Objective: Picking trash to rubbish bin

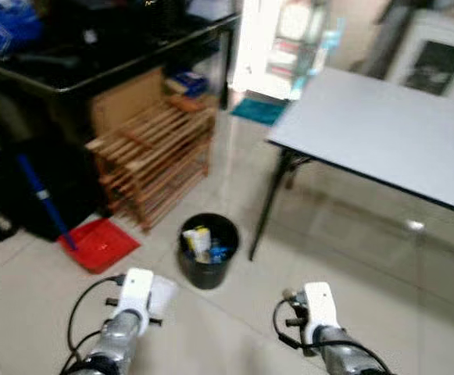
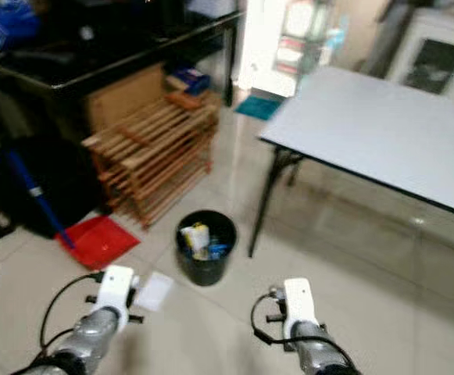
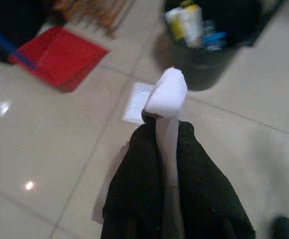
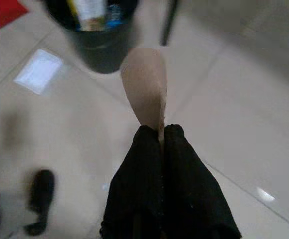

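A black rubbish bin (image 1: 209, 251) stands on the tiled floor ahead, between my two arms, with bottles and wrappers inside. In the left wrist view my left gripper (image 3: 166, 127) is shut on a white folded piece of paper (image 3: 169, 94), a short way from the bin (image 3: 209, 45). My right gripper (image 4: 160, 130) is shut on a beige scrap (image 4: 144, 89), which points toward the bin (image 4: 99, 35). A flat white sheet (image 2: 155, 291) lies on the floor beside my left arm (image 1: 137, 293), just left of the bin.
A red dustpan (image 1: 99, 244) with a blue handle lies left of the bin. A wooden slatted rack (image 1: 156, 160) leans under a black desk (image 1: 94, 55). On the right stands a white table (image 1: 383, 133), with one black leg (image 1: 266, 211) close to the bin.
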Controlling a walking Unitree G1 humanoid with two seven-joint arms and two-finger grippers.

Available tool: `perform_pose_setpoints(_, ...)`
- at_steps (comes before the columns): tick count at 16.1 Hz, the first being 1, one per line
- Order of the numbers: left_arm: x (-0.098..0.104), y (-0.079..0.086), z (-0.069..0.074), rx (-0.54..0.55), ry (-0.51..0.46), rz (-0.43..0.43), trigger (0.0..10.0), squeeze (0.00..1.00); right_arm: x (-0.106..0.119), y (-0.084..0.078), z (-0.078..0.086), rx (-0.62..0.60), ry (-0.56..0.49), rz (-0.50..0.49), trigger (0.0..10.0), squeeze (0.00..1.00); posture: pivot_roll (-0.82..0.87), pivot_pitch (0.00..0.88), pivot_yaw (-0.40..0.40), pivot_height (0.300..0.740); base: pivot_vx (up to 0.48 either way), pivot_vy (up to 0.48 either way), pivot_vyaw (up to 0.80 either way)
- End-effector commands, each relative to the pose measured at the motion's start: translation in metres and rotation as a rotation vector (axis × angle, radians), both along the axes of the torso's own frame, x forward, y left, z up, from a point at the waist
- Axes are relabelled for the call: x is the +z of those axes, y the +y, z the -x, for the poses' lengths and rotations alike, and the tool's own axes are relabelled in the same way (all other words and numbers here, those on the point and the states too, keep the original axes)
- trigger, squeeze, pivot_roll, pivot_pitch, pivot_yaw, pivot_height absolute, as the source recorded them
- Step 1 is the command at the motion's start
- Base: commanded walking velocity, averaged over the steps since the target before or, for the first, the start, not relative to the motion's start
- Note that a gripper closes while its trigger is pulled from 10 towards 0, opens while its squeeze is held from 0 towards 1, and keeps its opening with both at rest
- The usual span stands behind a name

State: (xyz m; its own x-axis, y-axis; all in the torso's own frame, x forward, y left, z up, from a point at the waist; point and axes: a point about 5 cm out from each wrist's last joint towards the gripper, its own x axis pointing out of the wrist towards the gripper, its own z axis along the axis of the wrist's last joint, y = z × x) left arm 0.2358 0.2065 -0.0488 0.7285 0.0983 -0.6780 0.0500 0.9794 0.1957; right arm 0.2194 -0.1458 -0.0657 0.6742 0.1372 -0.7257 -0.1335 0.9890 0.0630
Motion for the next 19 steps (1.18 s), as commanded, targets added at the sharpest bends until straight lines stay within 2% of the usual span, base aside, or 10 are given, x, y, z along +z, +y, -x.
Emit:
perform_pose_setpoints(1,0.0007,-0.0033,-0.0023,0.002,-0.001,0.007,10.0,0.0,0.0032,-0.0042,-0.0052,-0.004,-0.011,0.008,10.0,0.0,0.05,0.038,-0.072,0.74,0.48,0.0,0.0)
perform_pose_setpoints(7,0.0018,-0.0019,-0.0038,0.017,-0.005,0.011,10.0,0.0,0.0051,-0.0046,-0.0081,0.023,-0.018,0.015,10.0,0.0,0.05,0.044,-0.075,0.74,0.476,0.0,0.0)
perform_pose_setpoints(9,0.0022,-0.0021,-0.0043,0.017,-0.007,0.012,10.0,0.0,0.0051,-0.0036,-0.0081,0.039,-0.016,0.02,10.0,0.0,0.05,0.045,-0.076,0.74,0.48,0.0,0.62)
perform_pose_setpoints(10,0.0026,-0.0025,-0.0049,0.016,-0.009,0.012,10.0,0.0,0.0046,-0.0031,-0.0076,0.028,-0.013,0.015,10.0,0.0,0.05,0.044,-0.075,0.74,0.48,0.0,0.79)
perform_pose_setpoints(19,0.0051,-0.0035,-0.0085,0.008,-0.023,0.013,10.0,0.0,0.0042,-0.0039,-0.0068,0.0,-0.013,0.003,10.0,0.0,0.05,0.05,-0.07,0.74,0.477,0.0,0.0)
